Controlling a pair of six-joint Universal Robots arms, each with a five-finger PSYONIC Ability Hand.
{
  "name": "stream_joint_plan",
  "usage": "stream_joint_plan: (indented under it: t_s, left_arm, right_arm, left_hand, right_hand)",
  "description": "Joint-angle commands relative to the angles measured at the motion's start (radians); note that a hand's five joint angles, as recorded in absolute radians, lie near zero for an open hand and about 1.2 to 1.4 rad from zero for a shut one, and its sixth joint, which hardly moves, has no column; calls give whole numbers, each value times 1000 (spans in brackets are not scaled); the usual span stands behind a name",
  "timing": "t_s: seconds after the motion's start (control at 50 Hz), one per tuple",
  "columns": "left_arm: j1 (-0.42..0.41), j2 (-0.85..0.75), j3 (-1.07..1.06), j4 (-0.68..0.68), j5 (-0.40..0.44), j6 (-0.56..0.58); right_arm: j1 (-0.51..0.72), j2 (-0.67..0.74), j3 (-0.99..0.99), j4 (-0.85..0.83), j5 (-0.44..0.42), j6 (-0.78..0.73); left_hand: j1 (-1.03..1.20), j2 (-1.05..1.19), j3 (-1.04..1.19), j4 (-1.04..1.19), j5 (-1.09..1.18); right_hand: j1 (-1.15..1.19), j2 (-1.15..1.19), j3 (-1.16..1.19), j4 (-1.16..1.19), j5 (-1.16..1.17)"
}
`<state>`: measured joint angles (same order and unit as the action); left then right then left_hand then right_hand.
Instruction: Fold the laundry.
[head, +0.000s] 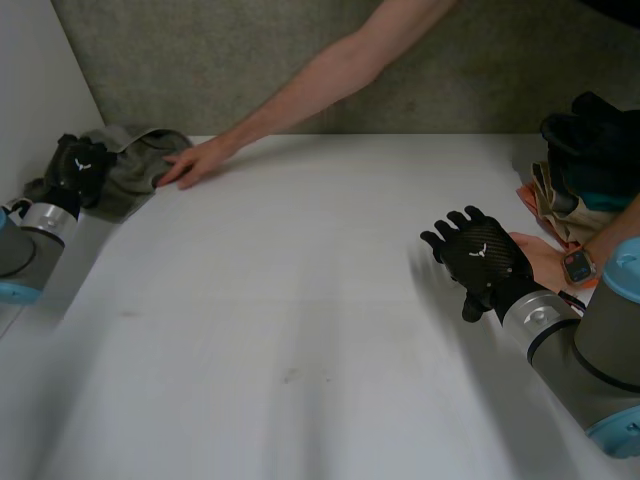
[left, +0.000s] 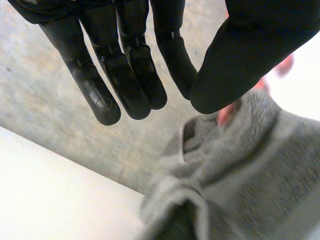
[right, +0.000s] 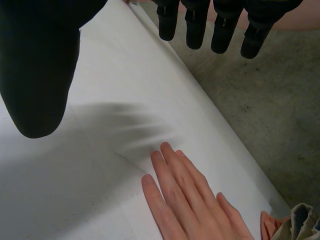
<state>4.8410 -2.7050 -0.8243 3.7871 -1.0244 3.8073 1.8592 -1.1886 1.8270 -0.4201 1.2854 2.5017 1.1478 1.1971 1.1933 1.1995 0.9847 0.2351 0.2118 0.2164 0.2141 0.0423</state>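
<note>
Cloth: a grey-green cloth (head: 130, 165) lies bunched at the far left corner of the table (head: 300, 330).
Left hand: the left hand (head: 80, 165) is over the left part of the cloth (left: 250, 170). Its fingers (left: 125, 75) are curled, close to the thumb, with nothing held. It seems to hover just off the fabric, though contact is hard to judge.
Person, far: a person's hand (head: 190, 162) rests on the cloth's right edge. Its forearm (head: 330, 70) reaches in from the far right.
Right hand: the right hand (head: 478, 255) is over the right side of the table. Its fingers (right: 195, 25) are straight, the thumb is apart, and nothing is in its grasp.
Person, near: a second hand (right: 190, 200) lies flat on the table below the right hand's palm, with a watch (head: 578, 266) on its wrist.
Pile: a pile (head: 590, 160) of dark and tan clothes sits at the far right edge of the table, well apart from the cloth.
</note>
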Motion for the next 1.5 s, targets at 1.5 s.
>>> stream_joint_plan:
  t_s: [1.5]
  left_arm:
    - [-473, 809, -805, -236, -94, -162]
  right_arm:
    - [-11, -95, -9, 21, 45, 19]
  left_hand:
    - [248, 199, 203, 197, 237]
  right_hand:
    - [-61, -37, -42, -40, -42]
